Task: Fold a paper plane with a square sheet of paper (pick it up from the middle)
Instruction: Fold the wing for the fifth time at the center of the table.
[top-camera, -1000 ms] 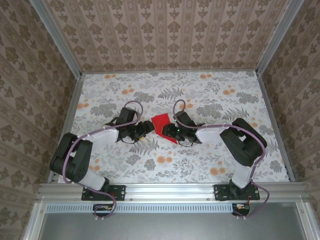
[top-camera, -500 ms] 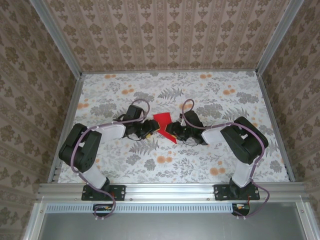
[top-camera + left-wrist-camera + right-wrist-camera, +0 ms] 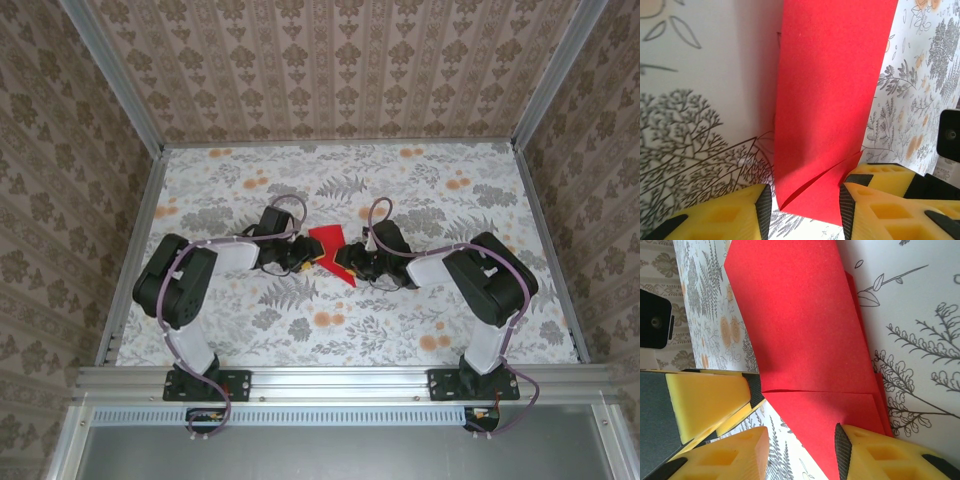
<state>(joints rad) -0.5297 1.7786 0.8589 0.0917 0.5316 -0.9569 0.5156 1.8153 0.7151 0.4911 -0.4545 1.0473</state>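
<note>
1. Now, your paper (image 3: 327,247) is lying flat near the middle of the table (image 3: 450,310). It is showing as a creased red shape, tapering to a point toward the near side.
2. Your two tools are closing in on it from either side. The left tool (image 3: 302,259) is reaching in from the left and the right tool (image 3: 342,263) from the right, with the paper sitting between them.
3. In the left wrist view, your left tool is standing partly open. The end of the paper with a folded flap is lying in the gap, and the yellow fingers (image 3: 735,215) are flanking it, not clamping it.
4. In the right wrist view, your right tool is partly open too and gripping nothing. It is straddling the paper just below a crease, and one finger (image 3: 880,455) is sitting at the paper's edge.
5. There, a yellow finger of the left tool is resting just beside the paper's other edge.
</note>
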